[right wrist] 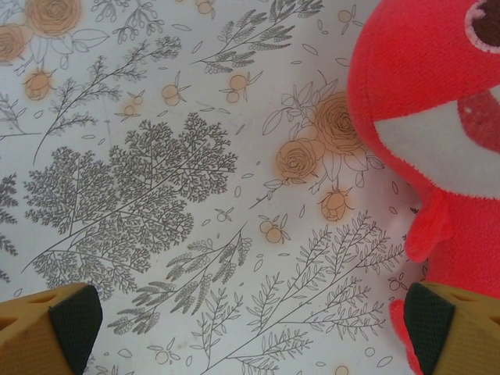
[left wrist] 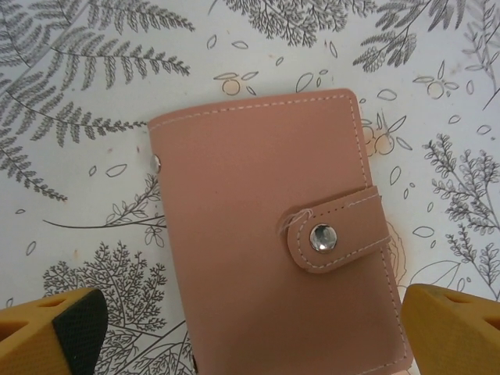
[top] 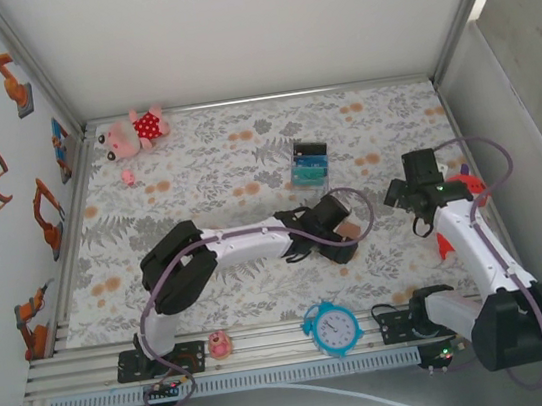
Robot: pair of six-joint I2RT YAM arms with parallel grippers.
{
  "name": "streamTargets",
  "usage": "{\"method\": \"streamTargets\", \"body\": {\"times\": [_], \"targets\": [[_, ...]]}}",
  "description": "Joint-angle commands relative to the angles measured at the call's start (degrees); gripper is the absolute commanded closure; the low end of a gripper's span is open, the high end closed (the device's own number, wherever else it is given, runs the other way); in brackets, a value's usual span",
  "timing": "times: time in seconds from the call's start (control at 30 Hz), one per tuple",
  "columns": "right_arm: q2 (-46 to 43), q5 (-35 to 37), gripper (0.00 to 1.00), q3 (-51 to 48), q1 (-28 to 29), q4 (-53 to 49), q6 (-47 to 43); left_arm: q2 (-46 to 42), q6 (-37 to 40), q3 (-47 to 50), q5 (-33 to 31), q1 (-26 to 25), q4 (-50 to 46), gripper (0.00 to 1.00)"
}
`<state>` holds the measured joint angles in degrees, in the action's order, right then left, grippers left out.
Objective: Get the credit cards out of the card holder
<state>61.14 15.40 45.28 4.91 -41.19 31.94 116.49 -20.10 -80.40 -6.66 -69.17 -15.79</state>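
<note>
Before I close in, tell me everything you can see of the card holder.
The card holder is a pinkish-tan, leather-looking wallet with pale stitched edges. It lies flat and closed on the floral tablecloth, its tab fastened by a silver snap; another stud shows at one edge. The open left gripper straddles it; contact unclear.

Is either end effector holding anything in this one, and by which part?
Nothing is held. The left end effector stands open over the closed pinkish-tan leather card holder, snap tab fastened; the right end effector is open beside a red plush toy.
</note>
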Motion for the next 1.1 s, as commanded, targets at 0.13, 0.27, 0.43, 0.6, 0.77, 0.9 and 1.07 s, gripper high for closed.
{"method": "streamTargets", "body": {"times": [0.13,0.27,0.43,0.6,0.77,0.9,1.07], "targets": [[-0.9,1.6,0.01,2.6,2.5,-2.8,2.3,3.7,1.7,-3.5,-2.6,-0.8,-3.6,0.03],[-0.6,1.7,0.01,3.1,2.6,-3.3,2.2,5.4,3.0,-4.6,-3.6,-1.2,-4.4,0.03],[0.2,1.1,0.01,2.9,2.7,-2.9,2.3,6.6,3.7,-5.6,-3.7,-1.3,-5.0,0.03],[1.8,-0.1,0.0,3.3,2.7,-2.4,2.0,5.4,3.2,-4.9,-3.2,-1.3,-4.9,0.03],[3.1,-0.3,0.0,4.1,2.7,-2.8,1.6,3.8,2.6,-4.1,-2.1,-1.3,-4.0,0.03],[3.3,-0.3,0.0,4.2,2.6,-2.8,1.4,2.9,1.6,-4.1,-0.5,-1.3,-3.4,0.03],[3.2,-0.2,0.0,3.9,2.7,-3.0,1.2,2.8,1.1,-4.0,-0.6,-1.3,-2.9,0.03]]}}
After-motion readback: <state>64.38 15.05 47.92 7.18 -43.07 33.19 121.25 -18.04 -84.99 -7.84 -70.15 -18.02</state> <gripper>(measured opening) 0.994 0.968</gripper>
